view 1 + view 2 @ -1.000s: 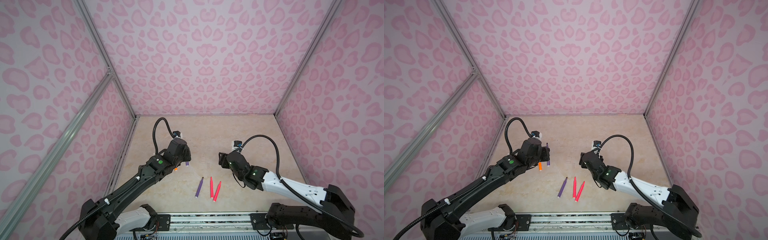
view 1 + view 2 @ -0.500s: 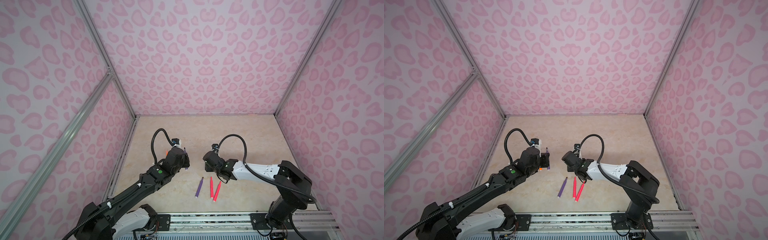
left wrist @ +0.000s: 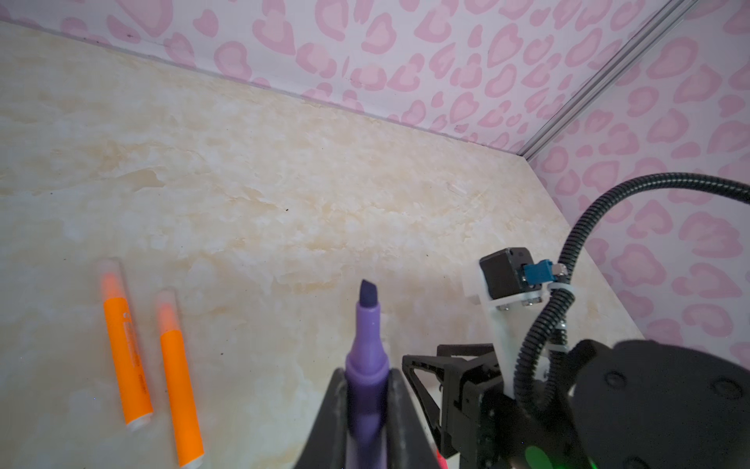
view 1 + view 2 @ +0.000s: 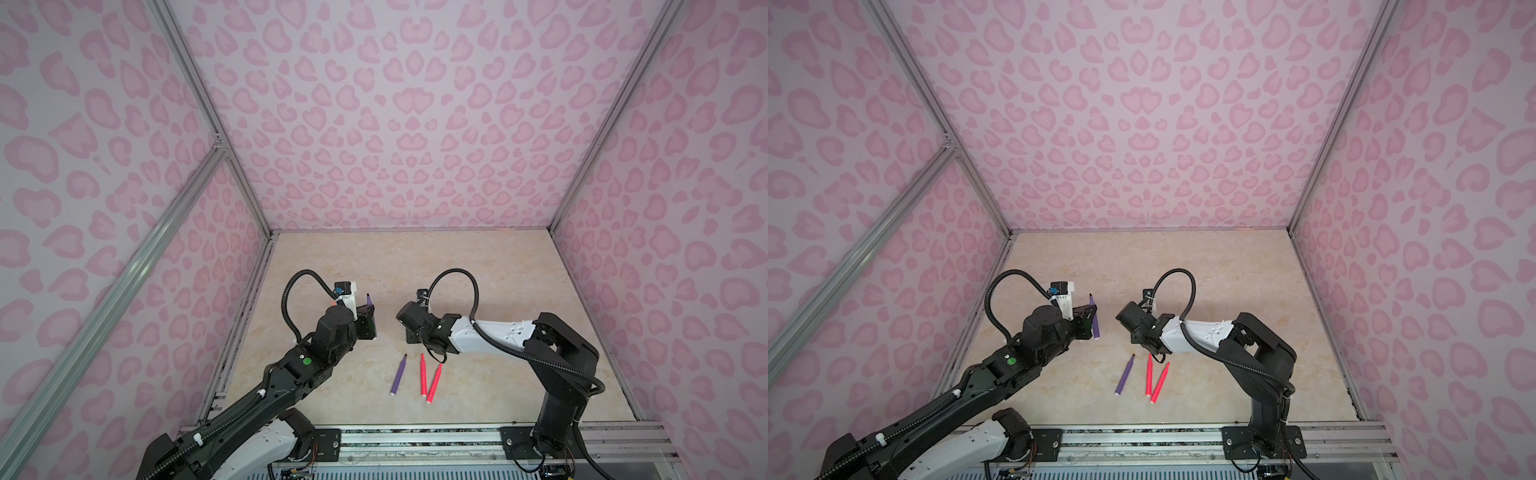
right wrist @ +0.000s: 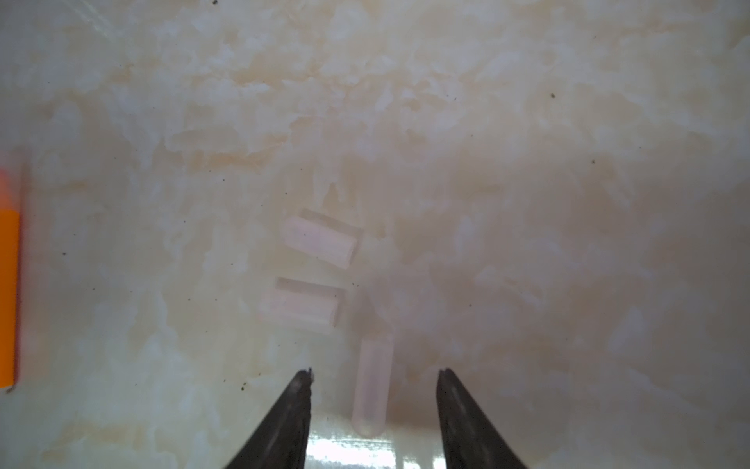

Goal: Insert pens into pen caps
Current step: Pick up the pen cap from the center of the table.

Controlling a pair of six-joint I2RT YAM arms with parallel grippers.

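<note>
While L hand (image 3: 367, 377) clamps chisel-tipped purple pen (image 3: 367, 337), R hand (image 5: 374, 371) open astride clear tube cap (image 5: 371, 394).

— What sort of place is shown?
— A robotics lab test cell. A marble-patterned counter (image 4: 415, 266) is boxed in by panels (image 4: 395, 124) printed with pink hearts, which are held in aluminium profiles (image 4: 192, 83).
— What else marks it as a lab?
— Two robot arms (image 4: 494, 332) are bolted to a metal rail (image 4: 415, 434) at the counter's front edge, and their cabling (image 4: 453, 271) is left exposed.
</note>
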